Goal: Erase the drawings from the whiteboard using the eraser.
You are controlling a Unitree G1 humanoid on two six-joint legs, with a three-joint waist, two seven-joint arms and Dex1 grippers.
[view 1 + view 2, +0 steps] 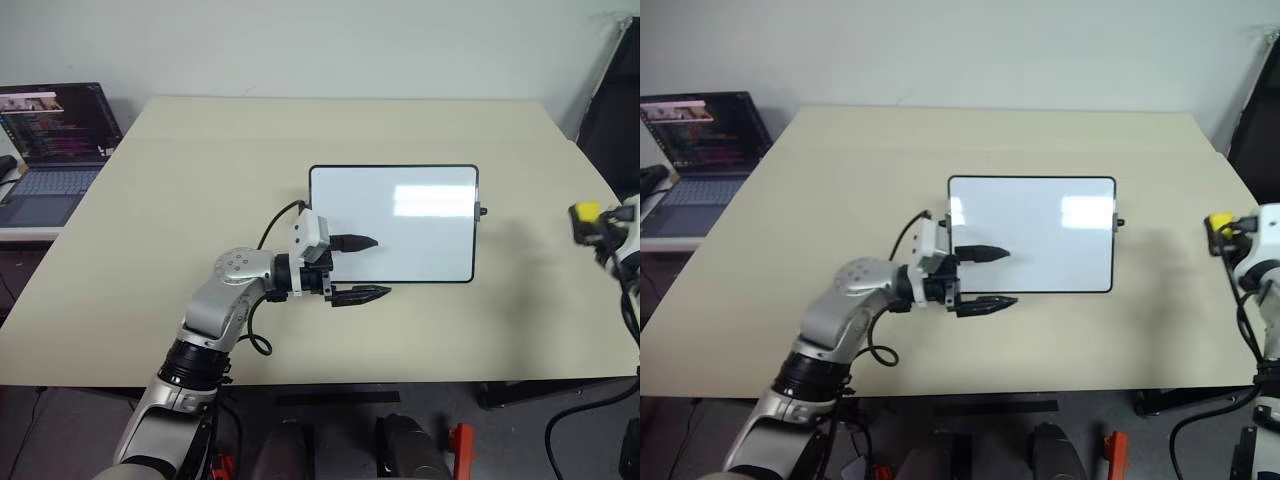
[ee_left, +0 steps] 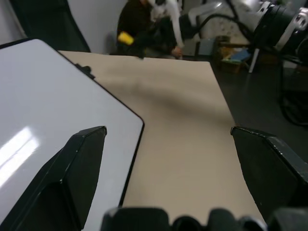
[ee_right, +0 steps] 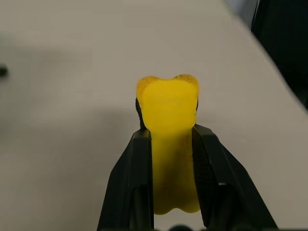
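Looking over the whiteboard (image 1: 393, 224), I find it clean, so erasing seems finished. My right pincer (image 3: 171, 144) grips the yellow eraser (image 3: 168, 139) well off beside the board; my left pincer (image 1: 352, 268) gapes at its near corner.

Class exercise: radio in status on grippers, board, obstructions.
Left gripper open at whiteboard corner. Right gripper shut on eraser, off board. Board clean.
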